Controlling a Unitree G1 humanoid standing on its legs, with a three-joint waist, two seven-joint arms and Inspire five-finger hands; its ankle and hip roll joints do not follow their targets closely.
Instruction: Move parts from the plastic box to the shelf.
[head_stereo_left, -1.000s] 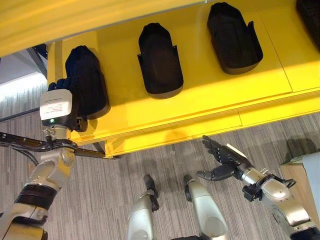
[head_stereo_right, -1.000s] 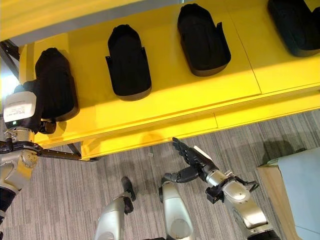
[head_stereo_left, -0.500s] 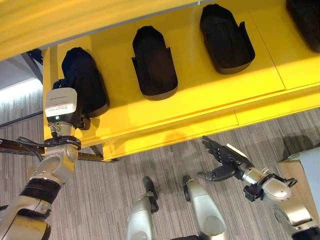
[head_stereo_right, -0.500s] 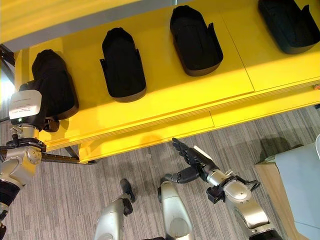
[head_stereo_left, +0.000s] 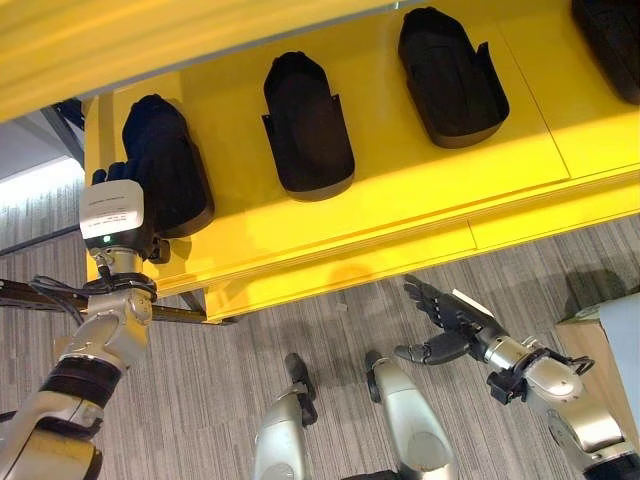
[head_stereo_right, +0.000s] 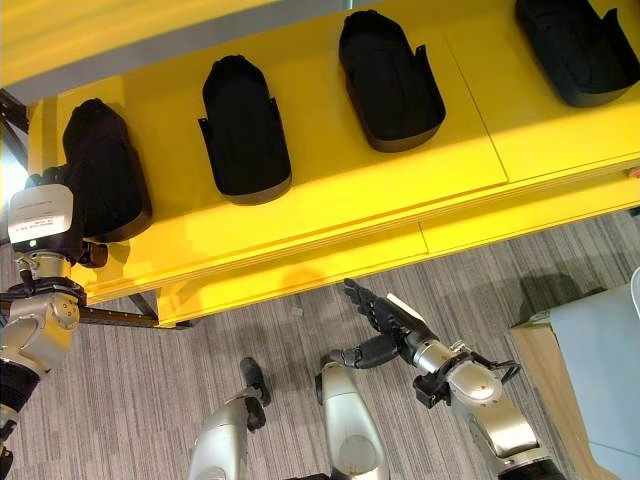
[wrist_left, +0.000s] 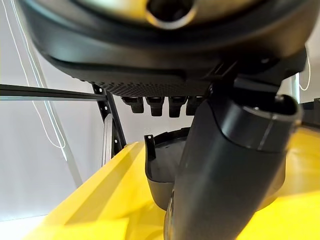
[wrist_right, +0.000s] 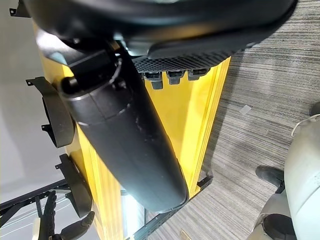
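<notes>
1. Currently, left hand (head_stereo_left: 118, 205) rests at the near end of the leftmost part (head_stereo_left: 165, 160) on the shelf (head_stereo_left: 420, 190); its grip cannot be told.
2. Part's long axis runs away from the hand.
3. Right hand (head_stereo_left: 445, 318) hangs open below the shelf, well apart.

You can count four black parts on one yellow shelf (head_stereo_right: 330, 215); the first part (head_stereo_right: 105, 170) sits at the left end; the second part (head_stereo_right: 245, 130) is next to it; the third part (head_stereo_right: 390, 80) comes after; the fourth part (head_stereo_right: 578, 50) is at the right end, cut off by the picture's edge; you have two robot hands, the left hand (head_stereo_left: 128, 205) by the first part and the right hand (head_stereo_right: 385, 318) low over the floor.
</notes>
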